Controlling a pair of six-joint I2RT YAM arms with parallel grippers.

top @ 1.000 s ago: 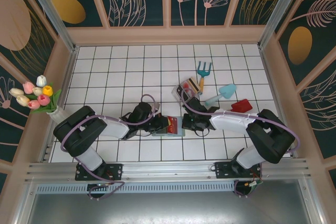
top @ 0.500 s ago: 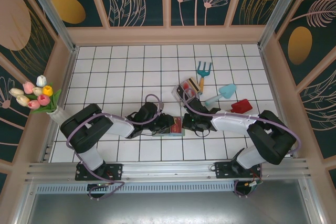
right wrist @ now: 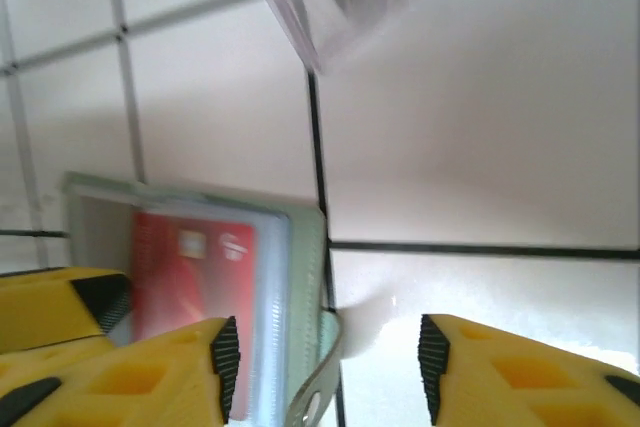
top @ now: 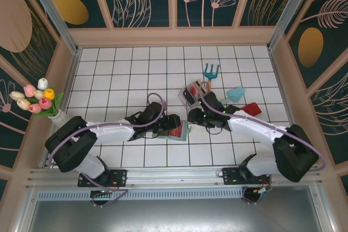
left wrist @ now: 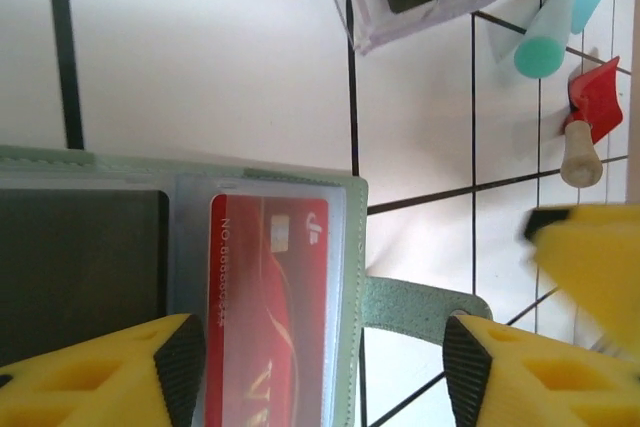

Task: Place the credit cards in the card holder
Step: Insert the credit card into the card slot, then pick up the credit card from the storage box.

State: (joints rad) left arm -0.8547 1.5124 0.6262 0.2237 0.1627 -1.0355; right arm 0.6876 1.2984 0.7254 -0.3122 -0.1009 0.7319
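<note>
The grey-green card holder [left wrist: 355,247] lies open on the white tiles, a red credit card [left wrist: 268,297] tucked in its pale clear pocket and a dark card [left wrist: 80,257] in the pocket beside it. My left gripper [left wrist: 322,372] is open, its jaws straddling the holder's right edge and strap tab [left wrist: 420,302]. My right gripper [right wrist: 328,367] is open too, just past that same edge of the card holder [right wrist: 300,237]; the red card [right wrist: 190,267] shows by its left finger. From above, both grippers [top: 175,129] [top: 197,118] meet at the holder [top: 185,133].
A clear plastic tray [top: 194,92] holding more cards lies just beyond the holder. Behind it are a blue hand rake [top: 211,71], a teal trowel [top: 234,95] and a red scoop [top: 250,109]. A tulip bunch [top: 35,99] stands at the left wall.
Both grippers have opened from shut. The left arm has risen slightly over the holder, and the right gripper has drawn back a little toward the tray. The red card stays in the pocket.
</note>
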